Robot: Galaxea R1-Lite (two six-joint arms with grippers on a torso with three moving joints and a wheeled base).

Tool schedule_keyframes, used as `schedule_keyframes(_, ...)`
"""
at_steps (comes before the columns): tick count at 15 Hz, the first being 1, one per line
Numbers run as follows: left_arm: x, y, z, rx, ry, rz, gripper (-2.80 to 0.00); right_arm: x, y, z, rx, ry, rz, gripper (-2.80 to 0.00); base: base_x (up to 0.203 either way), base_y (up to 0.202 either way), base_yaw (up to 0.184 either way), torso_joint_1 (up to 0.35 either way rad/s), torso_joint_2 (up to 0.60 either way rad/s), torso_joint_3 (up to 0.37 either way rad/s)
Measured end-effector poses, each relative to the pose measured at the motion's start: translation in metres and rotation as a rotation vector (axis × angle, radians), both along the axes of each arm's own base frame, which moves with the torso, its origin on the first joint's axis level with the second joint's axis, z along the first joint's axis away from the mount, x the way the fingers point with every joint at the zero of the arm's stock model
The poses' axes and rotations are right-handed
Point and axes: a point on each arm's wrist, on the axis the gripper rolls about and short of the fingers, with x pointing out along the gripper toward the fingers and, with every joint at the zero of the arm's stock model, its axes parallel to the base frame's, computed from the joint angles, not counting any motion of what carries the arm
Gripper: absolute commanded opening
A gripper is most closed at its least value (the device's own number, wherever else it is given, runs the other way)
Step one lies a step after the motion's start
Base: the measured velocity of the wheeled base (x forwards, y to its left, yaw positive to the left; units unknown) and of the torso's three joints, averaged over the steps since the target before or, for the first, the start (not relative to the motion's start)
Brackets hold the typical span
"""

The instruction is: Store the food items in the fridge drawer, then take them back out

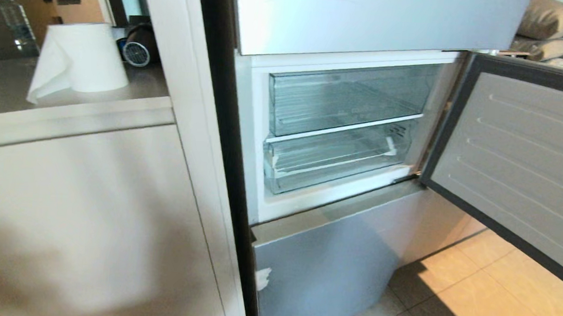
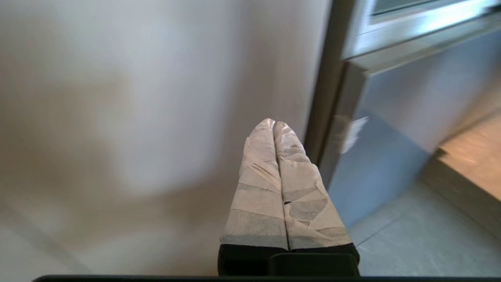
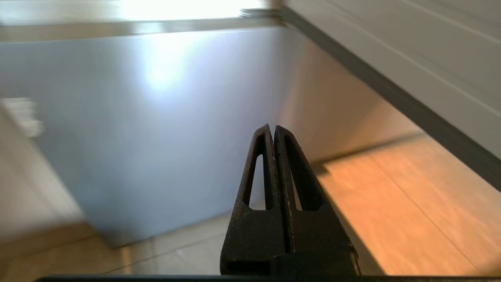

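Fridge drawer [image 1: 334,163]: clear plastic pull-out bin, lower of two stacked bins in the open fridge compartment. Ribbed floor, curled front lip, a pale strip along the front edge, white tab at one rear corner. It looks pushed in and nothing shows inside it. Upper clear bin [image 1: 345,96] sits directly above, a white shelf edge between the two. Fridge door [image 1: 517,156] is swung wide open on the robot's right, grey ribbed inner liner with a dark gasket border. Pale-blue bottom panel [image 1: 323,271] sits below the compartment, with a small white scrap stuck near its left edge.

No fruit visible in any view.

Left gripper [image 2: 274,124]: fingers wrapped in whitish tape, pressed together tip to tip, holding nothing. Ahead of the tips is a beige cabinet side [image 2: 137,117]; the blue panel and grey floor lie off to one side of the fingers. The drawer is not in this view.

Right gripper [image 3: 273,128]: bare black slotted fingers, closed flush, nothing between them. Beyond the tips is the blue panel, with the tan floor tiles [image 3: 391,203] below and the door's dark lower edge overhead to the side.

Neither gripper shows in the head view. A paper towel roll [image 1: 87,56] stands on the counter, well apart from the fridge.
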Motion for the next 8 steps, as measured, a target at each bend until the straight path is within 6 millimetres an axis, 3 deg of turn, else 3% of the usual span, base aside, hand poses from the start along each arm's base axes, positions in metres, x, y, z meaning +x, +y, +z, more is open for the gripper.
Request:
schedule_keyframes(6,0.0000,0.0000,0.0000,0.000,0.000,0.001,-2.80,0.0000,-0.0001,0.0001,0.014,-0.001,-0.002,-2.80,0.001,0.007,-0.173,0.001,0.00,0.002)
schedule_keyframes(8,0.0000,0.0000,0.0000,0.000,0.000,0.000,-2.80,0.0000,0.0000,0.0002,0.017,-0.001,-0.002,-2.80,-0.001,0.006,-0.104,0.003,0.00,0.003)
